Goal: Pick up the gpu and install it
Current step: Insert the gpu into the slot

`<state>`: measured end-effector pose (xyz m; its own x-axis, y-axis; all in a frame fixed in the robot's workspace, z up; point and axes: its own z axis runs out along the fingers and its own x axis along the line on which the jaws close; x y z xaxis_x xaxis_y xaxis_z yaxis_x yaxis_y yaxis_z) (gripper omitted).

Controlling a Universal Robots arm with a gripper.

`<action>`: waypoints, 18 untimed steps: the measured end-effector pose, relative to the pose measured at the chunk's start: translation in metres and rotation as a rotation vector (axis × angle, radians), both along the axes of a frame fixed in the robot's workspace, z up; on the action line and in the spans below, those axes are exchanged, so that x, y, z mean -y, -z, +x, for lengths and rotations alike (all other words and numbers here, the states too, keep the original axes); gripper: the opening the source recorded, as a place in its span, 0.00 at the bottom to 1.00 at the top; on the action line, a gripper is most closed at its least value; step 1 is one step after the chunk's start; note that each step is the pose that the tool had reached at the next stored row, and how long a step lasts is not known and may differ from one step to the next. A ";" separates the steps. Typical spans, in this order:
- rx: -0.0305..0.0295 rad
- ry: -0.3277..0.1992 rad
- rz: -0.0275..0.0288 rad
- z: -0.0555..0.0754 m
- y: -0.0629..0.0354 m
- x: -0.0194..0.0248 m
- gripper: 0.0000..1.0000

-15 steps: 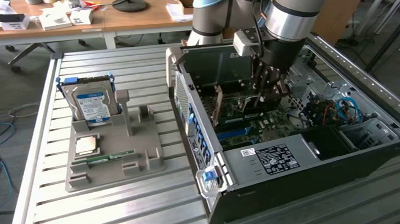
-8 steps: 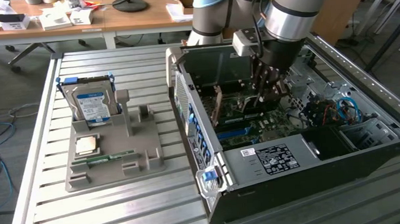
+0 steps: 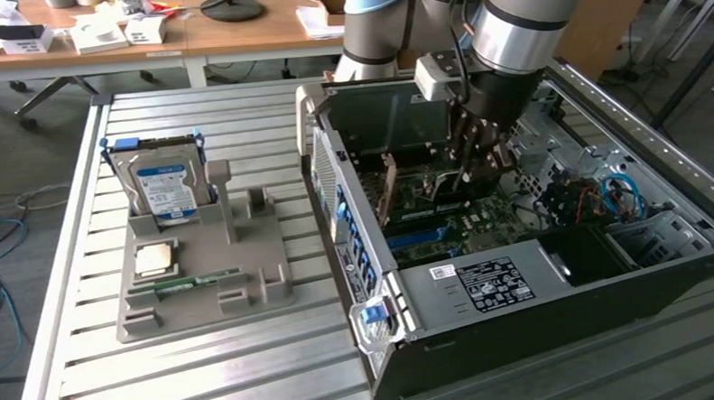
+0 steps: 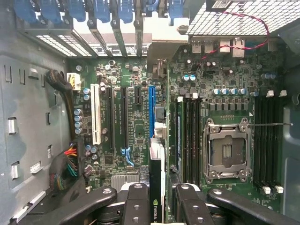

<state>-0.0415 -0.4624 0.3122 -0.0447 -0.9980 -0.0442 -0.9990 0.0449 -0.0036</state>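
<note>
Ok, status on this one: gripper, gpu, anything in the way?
Gripper shut on the gpu. Card edge-on inside the case, in line with the blue slot. Slot's visible length bare.

Counted here are one computer case (image 3: 557,345), one motherboard (image 4: 122,117), one processor socket (image 4: 226,149), one gpu (image 4: 156,187), one robot arm (image 3: 529,12), one grey holder (image 3: 244,250), one hard drive (image 3: 164,186), one processor chip (image 3: 154,258), one green memory stick (image 3: 198,281) and one slatted table (image 3: 220,369).
</note>
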 end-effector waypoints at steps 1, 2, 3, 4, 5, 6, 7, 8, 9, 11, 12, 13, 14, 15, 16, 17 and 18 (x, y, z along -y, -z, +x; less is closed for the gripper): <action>0.0000 0.000 0.0000 0.000 0.0000 0.0000 0.26; 0.0000 -0.002 0.0001 0.000 0.0003 0.0000 0.26; 0.0002 -0.010 0.0005 0.000 0.0008 0.0000 0.26; 0.0002 -0.020 0.0003 0.000 0.0011 0.0000 0.26; -0.0001 -0.025 -0.0001 0.000 0.0011 0.0000 0.26; 0.0000 -0.029 0.0000 0.000 0.0012 0.0000 0.26; 0.0000 -0.031 -0.0002 0.000 0.0012 0.0000 0.26; 0.0000 -0.031 -0.0001 0.000 0.0012 0.0000 0.26; 0.0000 -0.031 0.0000 0.000 0.0013 0.0000 0.26; 0.0001 -0.032 0.0004 0.000 0.0020 0.0000 0.26; 0.0001 -0.032 0.0003 0.000 0.0024 0.0000 0.26; 0.0000 -0.032 0.0001 0.000 0.0027 0.0000 0.26; 0.0000 -0.032 0.0001 0.000 0.0033 0.0000 0.26; 0.0000 -0.033 0.0001 0.000 0.0039 0.0000 0.26; 0.0000 -0.033 0.0001 0.000 0.0044 0.0000 0.26; 0.0000 -0.033 0.0001 0.000 0.0048 0.0000 0.26; 0.0000 -0.033 0.0001 -0.001 0.0054 0.0000 0.26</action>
<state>-0.0421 -0.4624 0.3068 -0.0116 -0.9990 -0.0443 -0.9999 0.0117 -0.0037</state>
